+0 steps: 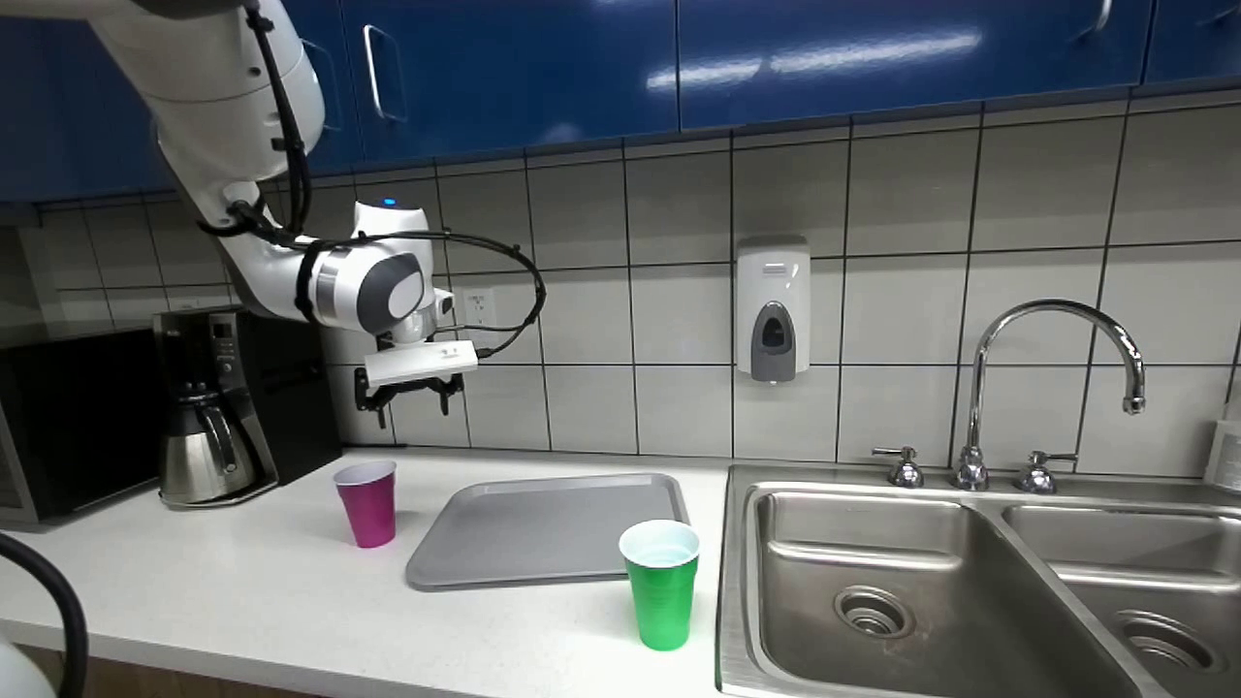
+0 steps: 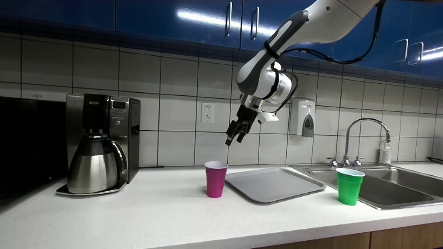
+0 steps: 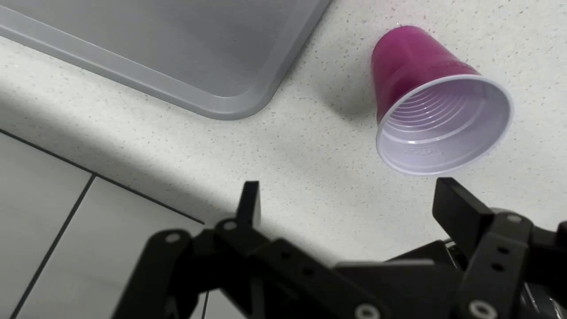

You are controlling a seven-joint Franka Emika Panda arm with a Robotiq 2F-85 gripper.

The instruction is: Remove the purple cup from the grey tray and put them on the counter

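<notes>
The purple cup (image 1: 369, 514) stands upright on the white counter (image 1: 242, 591), beside the grey tray (image 1: 553, 533) and apart from it. Both exterior views show this cup (image 2: 215, 182), tray (image 2: 273, 185) and counter (image 2: 138, 218). My gripper (image 1: 414, 415) is open and empty, high above the counter near the back wall; it also shows in an exterior view (image 2: 234, 141). In the wrist view the cup (image 3: 409, 64) lies beyond the right finger of the open gripper (image 3: 348, 182), its pale inside facing the camera. A corner of the tray (image 3: 230, 79) shows at upper left.
A green cup (image 1: 663, 601) stands on the counter at the tray's front corner, beside the steel sink (image 1: 734, 591) with its faucet (image 1: 974, 388). A coffee maker (image 2: 95, 166) stands on the counter. A soap dispenser (image 1: 773, 267) is on the tiled wall. Blue cabinets (image 1: 524, 68) hang above.
</notes>
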